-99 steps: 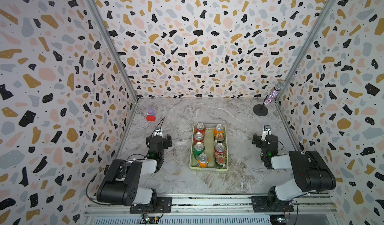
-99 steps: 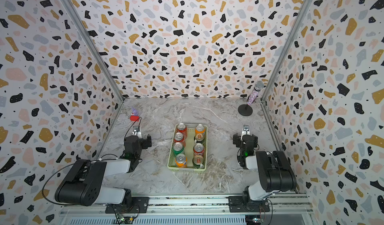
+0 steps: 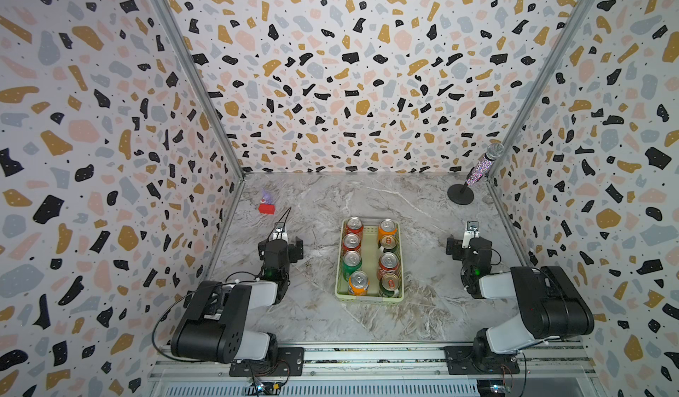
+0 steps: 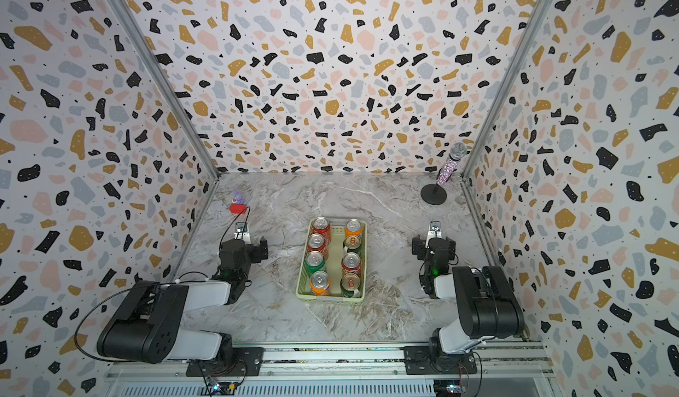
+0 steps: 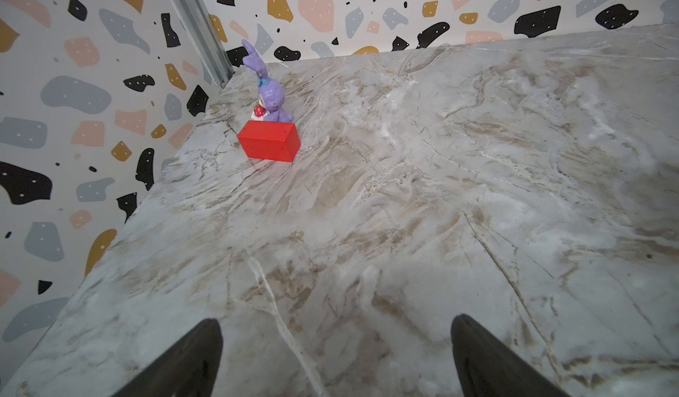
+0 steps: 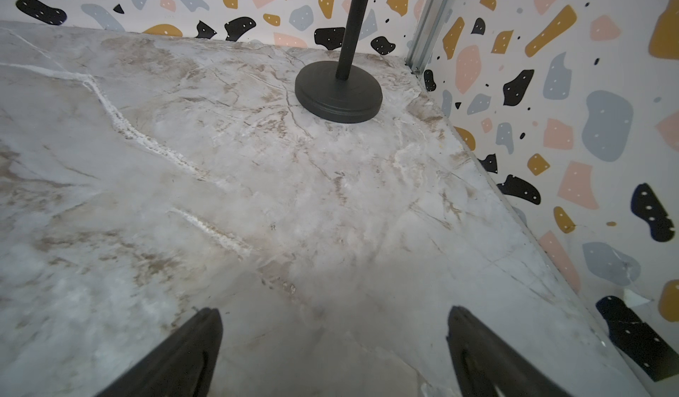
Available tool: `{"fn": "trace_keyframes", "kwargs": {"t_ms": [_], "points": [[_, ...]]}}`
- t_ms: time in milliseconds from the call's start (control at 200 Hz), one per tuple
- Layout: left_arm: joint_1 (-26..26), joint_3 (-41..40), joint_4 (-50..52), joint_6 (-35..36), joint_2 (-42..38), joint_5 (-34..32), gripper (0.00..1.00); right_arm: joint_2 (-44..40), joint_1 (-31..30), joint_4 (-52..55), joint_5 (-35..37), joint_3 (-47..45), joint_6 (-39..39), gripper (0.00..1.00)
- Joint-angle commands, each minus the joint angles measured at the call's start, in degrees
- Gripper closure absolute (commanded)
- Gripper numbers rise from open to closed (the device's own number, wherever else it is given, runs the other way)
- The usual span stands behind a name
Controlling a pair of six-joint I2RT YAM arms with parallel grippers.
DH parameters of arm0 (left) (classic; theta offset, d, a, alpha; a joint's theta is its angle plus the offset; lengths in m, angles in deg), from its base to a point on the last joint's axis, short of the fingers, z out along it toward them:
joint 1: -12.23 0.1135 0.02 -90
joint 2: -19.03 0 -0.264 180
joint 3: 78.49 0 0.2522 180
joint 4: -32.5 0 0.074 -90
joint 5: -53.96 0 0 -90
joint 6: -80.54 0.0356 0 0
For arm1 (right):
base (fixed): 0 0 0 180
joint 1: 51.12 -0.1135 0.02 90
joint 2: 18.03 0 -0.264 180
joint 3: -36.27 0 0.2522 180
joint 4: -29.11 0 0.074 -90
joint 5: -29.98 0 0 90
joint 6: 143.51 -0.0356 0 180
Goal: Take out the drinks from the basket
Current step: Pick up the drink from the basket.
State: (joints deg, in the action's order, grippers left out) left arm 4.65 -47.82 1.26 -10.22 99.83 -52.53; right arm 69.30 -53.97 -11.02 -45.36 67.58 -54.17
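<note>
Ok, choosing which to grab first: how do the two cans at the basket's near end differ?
The orange can has a silver top; the dark green can has a gold one. The orange can stands in the left row, the dark green can in the right row. Both stand upright in the basket, side by side.
</note>
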Motion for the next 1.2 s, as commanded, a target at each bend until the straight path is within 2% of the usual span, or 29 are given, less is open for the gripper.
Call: {"fn": "trace_keyframes", "kwargs": {"t_ms": [0,210,255,280,340,440,506,636,716,781,936,1071,1146,1196], "points": [[0.1,1.5,-1.5,0.5,0.1,0.3,0.0,-0.7,0.0,1.0,0.1,1.4,-0.4,0.0],[0.1,1.4,-1.5,0.5,-0.1,0.3,0.0,-0.8,0.0,1.0,0.1,1.4,-0.4,0.0],[0.0,1.7,-2.0,0.3,-1.2,-1.3,0.0,-0.8,0.0,1.0,0.1,1.4,-0.4,0.0],[0.1,2.5,0.5,0.1,-3.0,-2.0,0.0,-1.0,0.0,0.8,0.3,1.5,-0.3,0.0],[0.0,7.0,14.3,-1.9,-8.3,-5.6,0.0,-3.0,0.0,4.0,1.1,2.4,-0.7,0.0],[-0.2,10.5,24.2,-6.7,-14.5,-12.7,0.0,-9.0,0.0,19.6,4.9,7.7,-2.7,0.0],[-0.2,12.0,30.4,-11.8,-18.8,-13.6,0.0,-11.5,0.0,31.4,7.1,12.3,-5.3,0.0],[-0.2,16.2,45.1,-27.6,-26.6,-14.2,0.0,-13.2,0.0,50.4,10.0,20.2,-10.7,0.0],[1.0,20.6,56.7,-36.2,-28.9,-8.7,0.0,-15.4,0.0,61.6,6.0,23.6,-15.1,0.0],[1.5,23.8,64.3,-38.9,-28.3,-3.2,0.0,-18.1,0.0,67.2,0.4,25.1,-17.0,0.0],[1.4,30.5,74.4,-37.3,-25.8,10.4,0.0,-24.2,0.0,76.2,-14.8,27.5,-19.2,0.04],[1.3,33.3,80.2,-35.4,-26.4,22.2,0.01,-25.7,-0.4,84.1,-26.9,30.6,-21.8,0.08],[1.2,32.7,80.7,-36.1,-28.0,27.2,0.02,-26.9,-2.5,85.6,-33.9,30.7,-22.6,0.08],[1.1,32.4,82.0,-36.9,-29.4,28.4,0.02,-28.0,-5.3,87.3,-35.0,31.1,-22.7,0.07]]}}
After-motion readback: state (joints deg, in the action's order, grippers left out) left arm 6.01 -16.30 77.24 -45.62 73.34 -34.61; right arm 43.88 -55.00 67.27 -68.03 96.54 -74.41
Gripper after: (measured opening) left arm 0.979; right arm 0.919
